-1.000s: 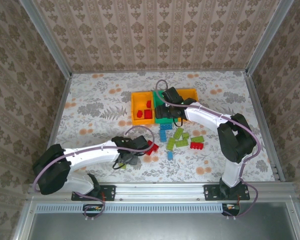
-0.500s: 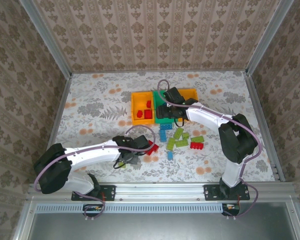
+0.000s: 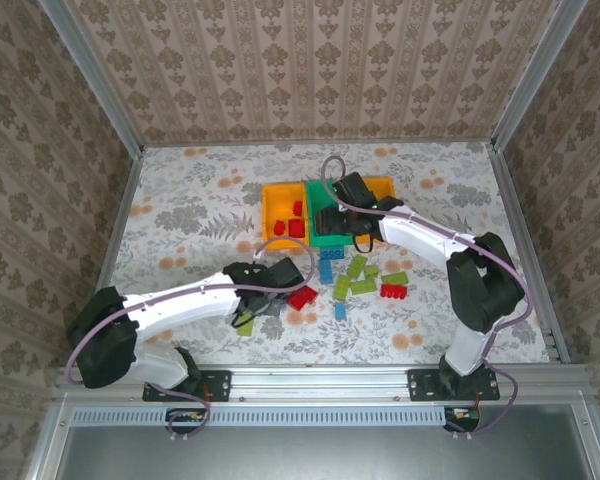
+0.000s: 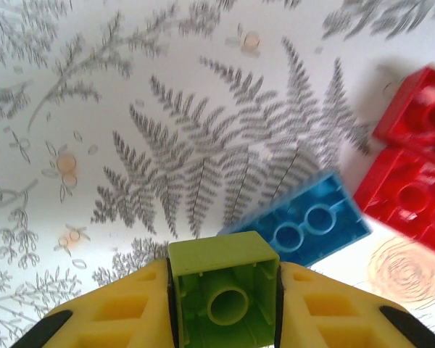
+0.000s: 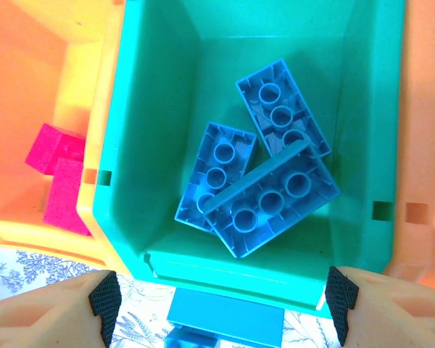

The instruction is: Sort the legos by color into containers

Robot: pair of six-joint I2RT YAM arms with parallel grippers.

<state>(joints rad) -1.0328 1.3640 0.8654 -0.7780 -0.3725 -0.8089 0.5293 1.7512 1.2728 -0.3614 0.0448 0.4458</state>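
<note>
My left gripper is shut on a lime green lego, hollow underside toward the camera, a little above the table. Beyond it lie a blue lego and two red legos. From above, the left gripper sits beside a red lego. My right gripper hangs open over the green middle container, which holds three blue legos. From above, the right gripper is at that container. The left orange container holds red legos.
Loose lime green legos, a red one and blue ones lie between the arms in front of the containers. Another lime piece lies under the left arm. The right orange container stands behind the right wrist.
The left jaws have closed on the lime green lego and the gripper has shifted slightly away from the near edge. The right gripper has stayed open over the green container.
</note>
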